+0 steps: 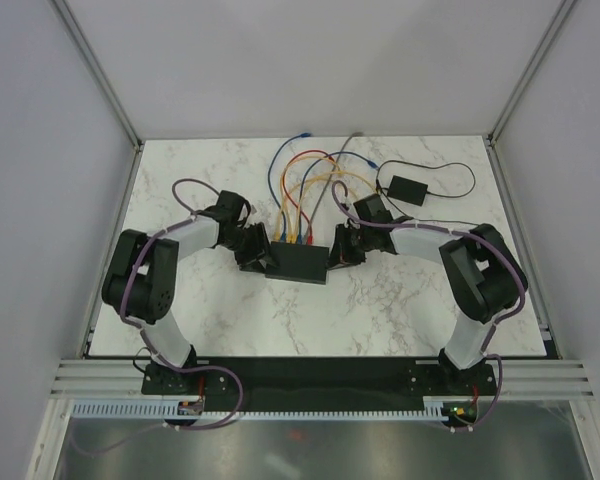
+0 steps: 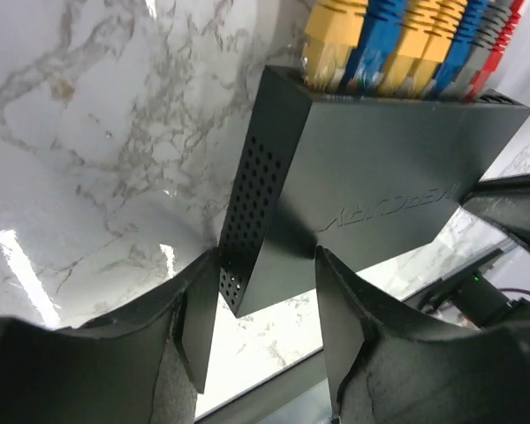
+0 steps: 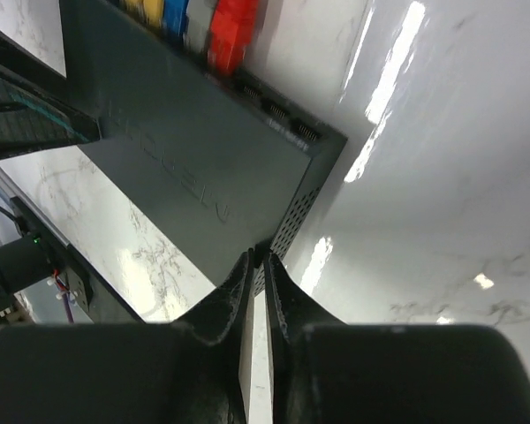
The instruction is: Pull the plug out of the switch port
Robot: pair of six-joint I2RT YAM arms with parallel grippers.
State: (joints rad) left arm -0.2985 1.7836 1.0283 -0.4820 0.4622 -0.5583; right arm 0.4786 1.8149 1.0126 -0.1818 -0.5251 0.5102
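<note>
The switch (image 1: 298, 262) is a flat black box at the table's middle, with several yellow, blue, grey and red plugs (image 1: 295, 237) in the ports on its far edge. My left gripper (image 1: 252, 250) is open; in the left wrist view its fingertips (image 2: 199, 291) straddle the near left corner of the switch (image 2: 371, 168), touching it. My right gripper (image 1: 342, 248) is shut and empty; in the right wrist view (image 3: 259, 256) its tips press against the switch's right corner (image 3: 185, 159). The red plug (image 3: 232, 31) sits beside three empty ports (image 3: 278, 110).
The cables loop across the far half of the marble table (image 1: 230, 320). A smaller black adapter block (image 1: 404, 188) with a thin cord lies at the far right. Loose blue cable ends (image 1: 300, 135) lie near the back wall.
</note>
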